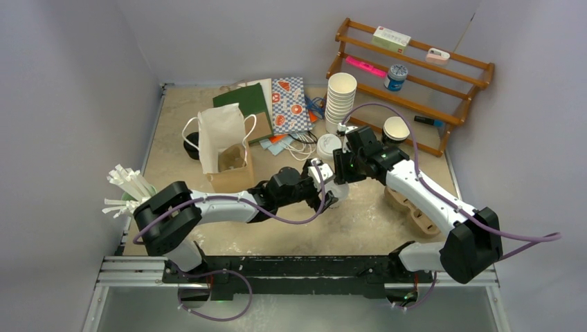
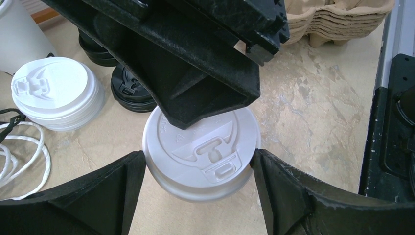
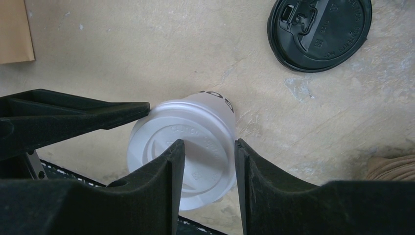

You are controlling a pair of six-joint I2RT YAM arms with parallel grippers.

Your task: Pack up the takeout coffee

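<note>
One takeout coffee, a small paper cup with a white lid point(image 2: 215, 147), is held above the table between the two arms. My left gripper point(image 2: 198, 159) is shut on it, one finger touching each side of the lid's rim. From above, my right gripper point(image 3: 208, 144) is closed on the same white lid point(image 3: 164, 129). One of its fingers point(image 2: 205, 98) rests on the lid's top and the other is at the lid's edge. In the top view both grippers point(image 1: 331, 178) meet over the cup and hide it.
A stack of white lids point(image 2: 54, 93) and black lids point(image 2: 129, 88) lie just beyond the cup. Pulp cup carriers point(image 1: 415, 211) sit to the right. A white paper bag point(image 1: 221, 135), a brown bag point(image 1: 232, 176), stacked white cups point(image 1: 340, 100) and a wooden rack point(image 1: 415, 76) stand behind.
</note>
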